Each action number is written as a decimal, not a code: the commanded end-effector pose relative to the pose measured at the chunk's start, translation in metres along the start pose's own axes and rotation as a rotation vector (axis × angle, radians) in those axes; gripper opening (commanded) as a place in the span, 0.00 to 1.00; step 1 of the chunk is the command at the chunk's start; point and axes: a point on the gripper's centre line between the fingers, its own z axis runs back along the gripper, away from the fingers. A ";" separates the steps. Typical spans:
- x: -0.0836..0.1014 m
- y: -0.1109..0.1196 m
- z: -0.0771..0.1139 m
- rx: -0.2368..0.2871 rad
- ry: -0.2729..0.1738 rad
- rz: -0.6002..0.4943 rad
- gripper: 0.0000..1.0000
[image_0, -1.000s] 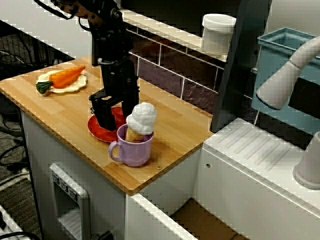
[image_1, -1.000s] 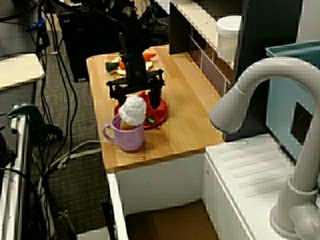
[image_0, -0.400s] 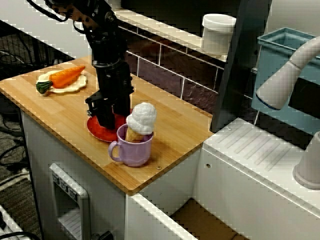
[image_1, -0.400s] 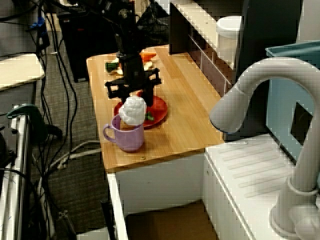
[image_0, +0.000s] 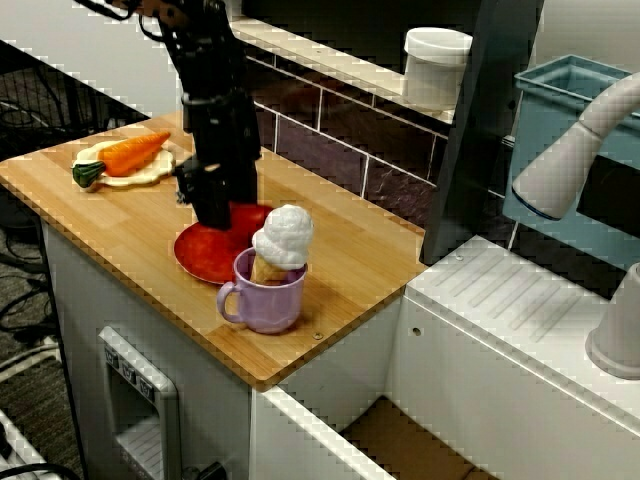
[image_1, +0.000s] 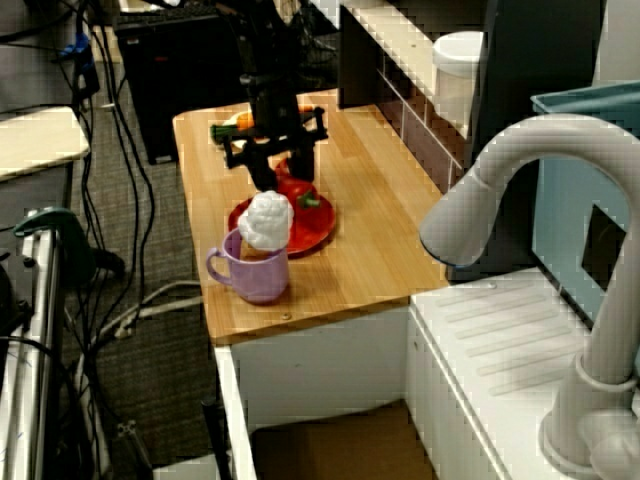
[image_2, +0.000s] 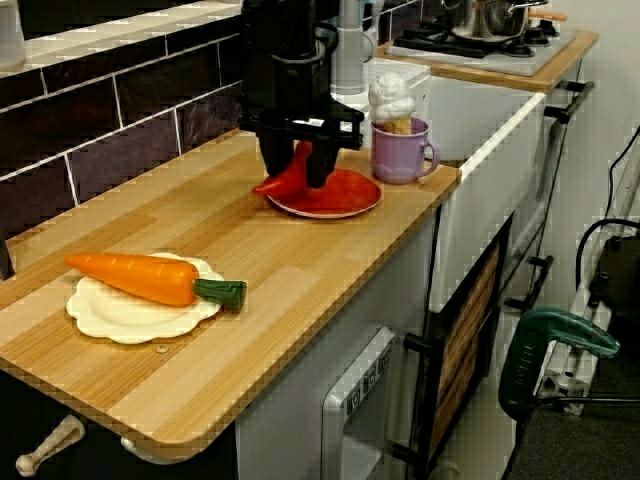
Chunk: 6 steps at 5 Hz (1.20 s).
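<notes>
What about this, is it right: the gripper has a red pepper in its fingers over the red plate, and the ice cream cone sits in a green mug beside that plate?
Not quite. The mug is purple, not green, as the low view along the counter shows. The rest holds: the gripper grips a red pepper over the red plate, and the ice cream cone sits in that mug beside the plate.

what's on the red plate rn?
Only the pepper, clamped in the gripper, over the rim of the plate; touching or lifted, can't tell. The patch under the gripper is hidden.
</notes>
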 end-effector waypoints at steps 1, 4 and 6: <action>-0.014 0.002 0.037 -0.019 -0.102 0.026 0.00; -0.003 0.005 0.055 -0.157 -0.256 -0.015 0.00; 0.010 0.010 0.066 -0.221 -0.320 -0.030 0.00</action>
